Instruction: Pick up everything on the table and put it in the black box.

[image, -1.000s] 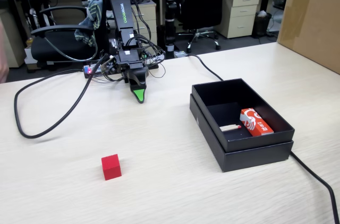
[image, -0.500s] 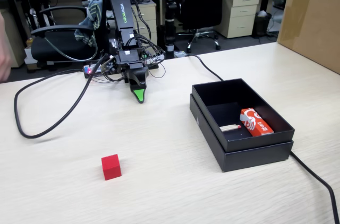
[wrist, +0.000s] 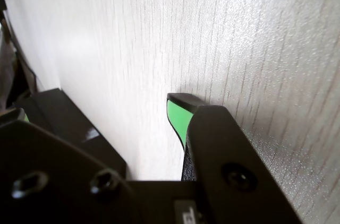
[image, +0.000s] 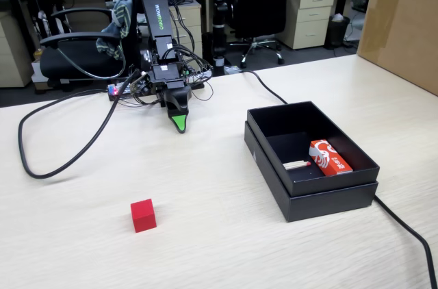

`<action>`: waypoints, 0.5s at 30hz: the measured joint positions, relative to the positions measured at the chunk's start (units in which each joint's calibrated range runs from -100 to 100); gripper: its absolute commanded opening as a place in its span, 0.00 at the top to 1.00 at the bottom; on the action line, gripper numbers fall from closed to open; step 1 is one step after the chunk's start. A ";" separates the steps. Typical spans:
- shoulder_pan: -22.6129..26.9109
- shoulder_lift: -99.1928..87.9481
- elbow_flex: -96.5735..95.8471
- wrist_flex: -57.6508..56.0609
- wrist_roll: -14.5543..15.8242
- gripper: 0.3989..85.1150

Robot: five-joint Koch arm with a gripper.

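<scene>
The small red cube point(image: 143, 216) sits on the pale wood-grain table point(image: 226, 248) at the front left. The black box point(image: 355, 185) stands in its lid at the right; it also shows as a dark slab at the left of the wrist view point(wrist: 69, 123). My gripper point(image: 179, 124) rests at the back centre with its green tip down on the table, far from the cube and left of the box. In the wrist view the gripper point(wrist: 100, 108) has its green-padded fingers point(wrist: 176, 115) apart, with bare table point(wrist: 239, 33) between them. It holds nothing. The cube is out of the wrist view.
Inside the box lie an orange-red printed packet point(image: 330, 157) and a pale thin stick point(image: 296, 164). A black cable point(image: 61, 159) loops over the table's left side; another cable point(image: 410, 231) runs past the box. A big brown carton point(image: 404, 25) stands at the back right.
</scene>
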 measured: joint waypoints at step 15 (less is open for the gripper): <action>0.10 -0.13 0.00 0.00 -0.05 0.42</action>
